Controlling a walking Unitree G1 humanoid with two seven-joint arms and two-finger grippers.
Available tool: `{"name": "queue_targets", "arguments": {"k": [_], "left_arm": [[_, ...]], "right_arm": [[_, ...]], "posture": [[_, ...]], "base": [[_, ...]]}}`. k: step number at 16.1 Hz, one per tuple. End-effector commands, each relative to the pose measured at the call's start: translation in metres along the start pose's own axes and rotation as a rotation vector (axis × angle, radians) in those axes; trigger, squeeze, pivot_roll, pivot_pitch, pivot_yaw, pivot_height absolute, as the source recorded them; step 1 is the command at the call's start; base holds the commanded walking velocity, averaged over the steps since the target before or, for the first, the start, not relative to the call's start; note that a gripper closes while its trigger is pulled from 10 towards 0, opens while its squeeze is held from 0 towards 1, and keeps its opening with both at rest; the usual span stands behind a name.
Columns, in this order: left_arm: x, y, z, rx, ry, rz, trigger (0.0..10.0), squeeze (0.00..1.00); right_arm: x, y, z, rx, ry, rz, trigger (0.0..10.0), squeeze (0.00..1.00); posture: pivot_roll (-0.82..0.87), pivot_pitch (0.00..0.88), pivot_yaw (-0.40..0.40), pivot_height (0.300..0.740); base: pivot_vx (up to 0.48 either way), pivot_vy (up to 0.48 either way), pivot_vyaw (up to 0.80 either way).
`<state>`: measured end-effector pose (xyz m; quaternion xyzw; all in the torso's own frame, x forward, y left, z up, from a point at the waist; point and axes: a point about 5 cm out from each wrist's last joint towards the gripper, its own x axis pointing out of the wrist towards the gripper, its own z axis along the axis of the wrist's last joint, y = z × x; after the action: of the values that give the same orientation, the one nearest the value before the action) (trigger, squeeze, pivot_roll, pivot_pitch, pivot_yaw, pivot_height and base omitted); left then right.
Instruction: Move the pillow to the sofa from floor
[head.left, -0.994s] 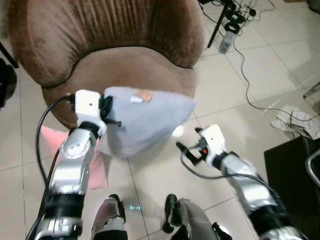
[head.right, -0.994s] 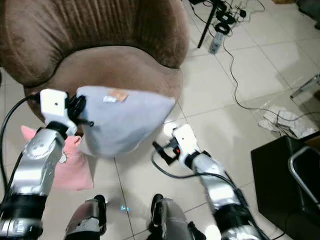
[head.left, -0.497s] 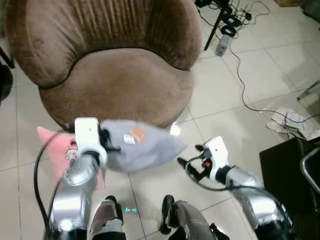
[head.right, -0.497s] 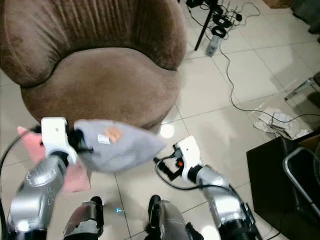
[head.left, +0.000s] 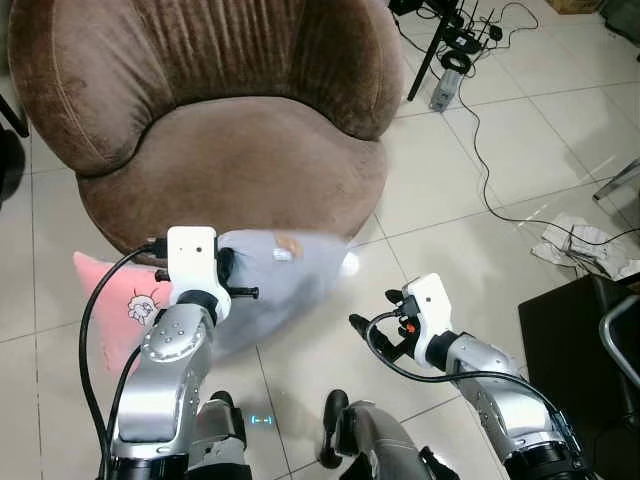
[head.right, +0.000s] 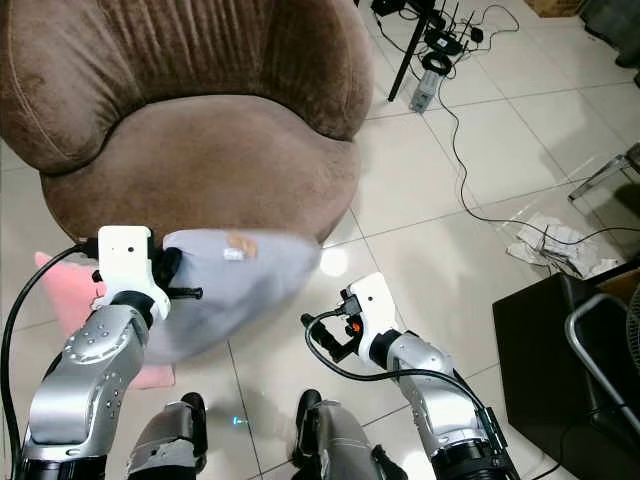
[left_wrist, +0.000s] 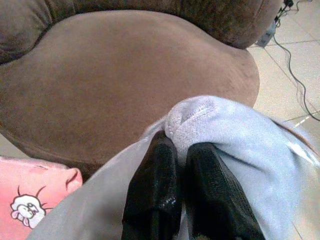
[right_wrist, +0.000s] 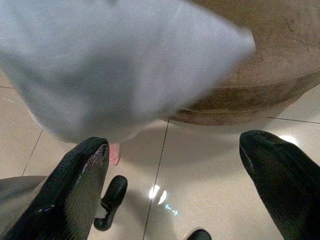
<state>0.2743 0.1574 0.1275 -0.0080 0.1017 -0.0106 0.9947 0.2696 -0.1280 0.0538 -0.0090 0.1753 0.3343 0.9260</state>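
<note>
grey pillow (head.left: 275, 285) hangs off the floor just before the brown sofa (head.left: 235, 165) seat's front edge, its corner pinched by the left gripper (left_wrist: 177, 150). right gripper (right_wrist: 175, 165) hovers beside it, fingers spread wide and holding nothing. pink pillow (head.left: 120, 305) lies on the floor by the sofa's base.

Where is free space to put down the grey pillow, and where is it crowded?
The sofa seat is bare, bordered by its curved backrest. The left gripper holds the grey pillow in front of it. The floor beside the pink pillow is tighter; cables clutter the right.
</note>
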Motion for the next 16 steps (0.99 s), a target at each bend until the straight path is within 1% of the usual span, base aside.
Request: {"name": "queue_targets", "arguments": {"k": [1, 8, 12, 13, 16], "left_arm": [[-0.001, -0.009, 0.008, 0.005, -0.034, -0.022, 0.0, 0.0], [0.002, -0.011, 0.014, 0.02, -0.052, -0.03, 0.0, 0.0], [0.004, -0.012, 0.022, 0.032, -0.085, -0.034, 0.0, 0.0], [0.004, -0.013, 0.024, 0.036, -0.099, -0.039, 0.0, 0.0], [0.004, -0.017, 0.024, 0.04, -0.096, -0.054, 0.0, 0.0]], "right_arm": [[-0.003, -0.001, -0.006, 0.004, 0.026, -0.002, 10.0, 0.0], [-0.003, 0.0, -0.012, 0.003, 0.038, 0.011, 10.0, 0.0], [-0.002, 0.001, -0.016, 0.002, 0.049, 0.025, 10.0, 0.0], [-0.002, 0.001, -0.018, 0.003, 0.052, 0.027, 10.0, 0.0], [-0.002, 0.003, -0.021, 0.004, 0.056, 0.031, 10.0, 0.0]], "posture": [[0.08, 0.248, -0.163, 0.74], [0.08, 0.246, -0.166, 0.74], [0.08, 0.247, -0.168, 0.74], [0.08, 0.247, -0.168, 0.74], [0.08, 0.249, -0.168, 0.74]], "base": [[0.0, 0.0, 0.0], [0.461, 0.0, 0.0], [0.48, 0.0, 0.0], [0.0, 0.0, 0.0], [0.0, 0.0, 0.0]]}}
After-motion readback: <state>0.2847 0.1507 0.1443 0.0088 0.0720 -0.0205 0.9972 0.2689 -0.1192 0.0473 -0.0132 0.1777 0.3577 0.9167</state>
